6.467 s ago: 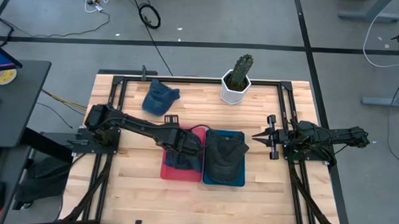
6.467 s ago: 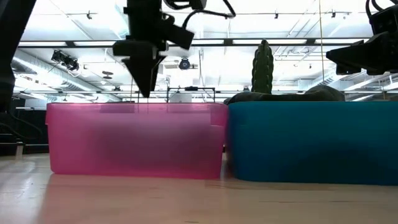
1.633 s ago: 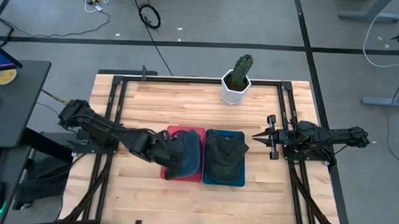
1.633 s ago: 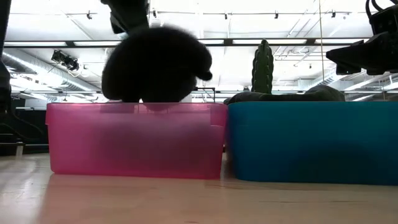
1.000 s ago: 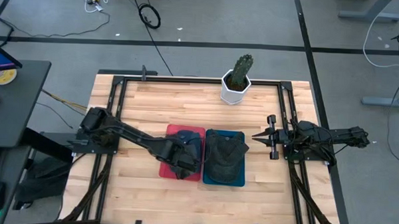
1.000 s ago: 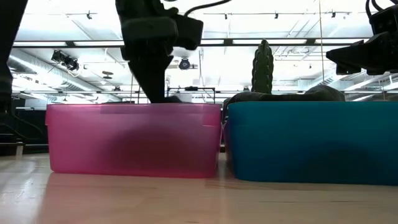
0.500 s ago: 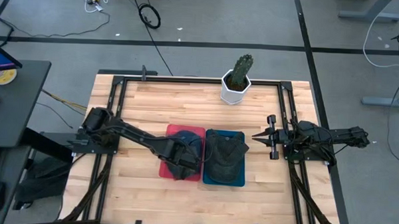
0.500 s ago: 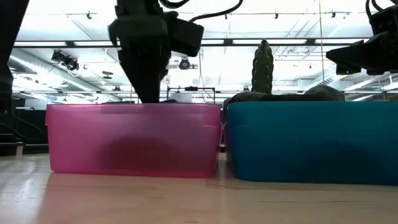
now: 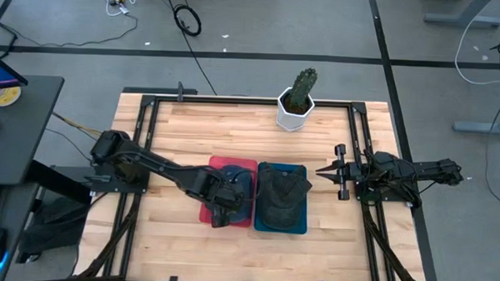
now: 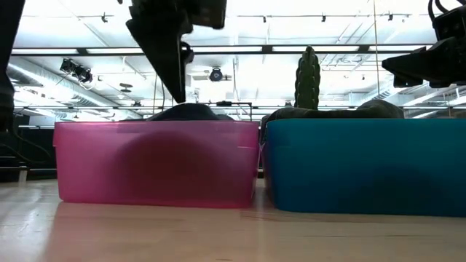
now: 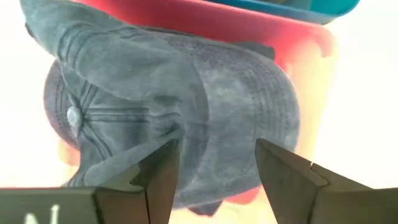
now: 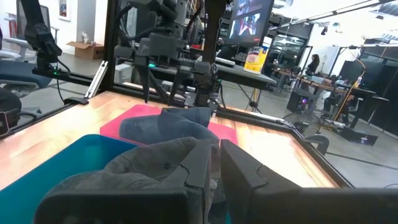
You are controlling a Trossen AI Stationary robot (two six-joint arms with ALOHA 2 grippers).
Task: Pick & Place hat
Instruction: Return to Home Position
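Blue denim cap (image 11: 186,93) in see-through red plastic bin (image 10: 145,167); dark cloth cap (image 9: 281,200) in blue plastic bin (image 10: 364,160) at its 3 o'clock. Left gripper (image 11: 214,148) above red bin, jaws apart, empty. Right gripper (image 9: 322,170) jaws together, table's 3 o'clock. Only going home left, likely.

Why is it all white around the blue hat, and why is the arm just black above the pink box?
Left wrist view: strong light washes the table out to white around the blue cap in the red bin. Low view: ceiling lights shine behind the left gripper, leaving it a dark shape.
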